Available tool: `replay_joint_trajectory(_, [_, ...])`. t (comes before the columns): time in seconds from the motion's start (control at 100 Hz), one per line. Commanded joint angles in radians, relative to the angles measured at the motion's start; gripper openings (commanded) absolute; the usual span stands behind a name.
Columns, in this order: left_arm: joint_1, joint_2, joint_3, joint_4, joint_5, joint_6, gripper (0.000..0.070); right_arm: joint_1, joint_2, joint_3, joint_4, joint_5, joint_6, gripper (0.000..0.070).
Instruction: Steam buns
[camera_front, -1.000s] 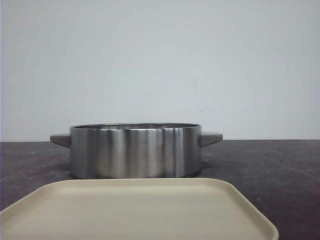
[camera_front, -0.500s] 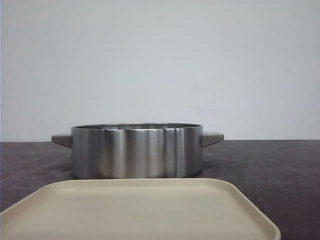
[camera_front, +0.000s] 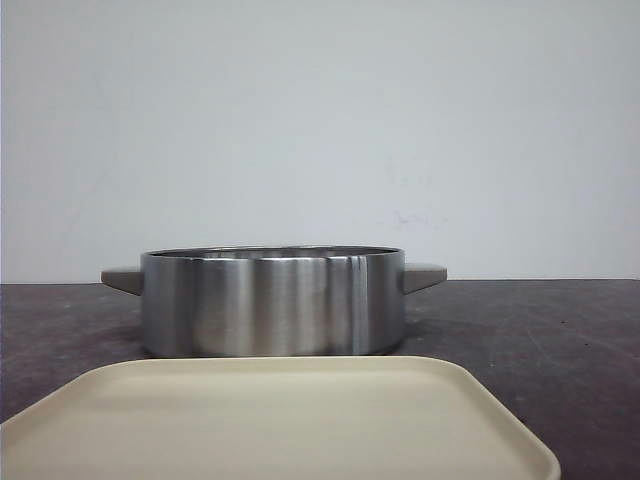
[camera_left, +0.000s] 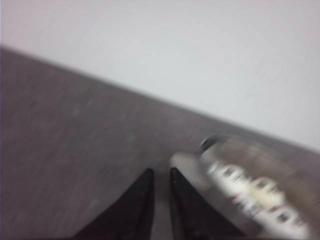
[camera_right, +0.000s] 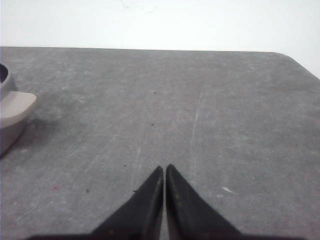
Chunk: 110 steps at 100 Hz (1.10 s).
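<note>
In the blurred left wrist view, white buns (camera_left: 255, 192) with dark marks lie inside the steel pot (camera_left: 216, 142). Their number cannot be made out. My left gripper (camera_left: 161, 172) hangs over the dark table beside the pot's pale handle (camera_left: 182, 161), its jaws a narrow gap apart with nothing between them. My right gripper (camera_right: 164, 167) is shut and empty above bare table, well away from the pot's other handle (camera_right: 15, 107). In the front view the pot (camera_front: 272, 300) stands mid-table; its wall hides the buns, and neither gripper shows.
A beige tray (camera_front: 280, 420) with nothing on it lies in front of the pot, near the table's front edge. The dark table (camera_right: 200, 100) ends at a rounded far corner in the right wrist view. A pale wall stands behind.
In the front view the pot has stayed in the same place. The tray has not moved.
</note>
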Motion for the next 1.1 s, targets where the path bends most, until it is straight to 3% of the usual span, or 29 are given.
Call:
replay_joint_trajectory(0.0, [0.006, -0.006, -0.018, -0.018, -0.001, 0.072, 0.0016, 0.000, -0.001, -0.003, 0.010, 0.003, -0.005, 0.0001])
replay_joint_trajectory(0.15, [0.019, -0.006, -0.018, -0.105, -0.001, 0.249, 0.0016, 0.000, -0.001, -0.003, 0.010, 0.003, -0.005, 0.0001])
replay_joint_trajectory(0.27, [0.034, -0.006, -0.018, -0.123, -0.005, 0.300, 0.0016, 0.000, -0.001, -0.003, 0.010, 0.003, -0.005, 0.0001])
replay_joint_trajectory(1.09, [0.071, -0.006, -0.018, -0.118, -0.004, 0.285, 0.0016, 0.000, -0.001, -0.003, 0.010, 0.003, -0.005, 0.0001])
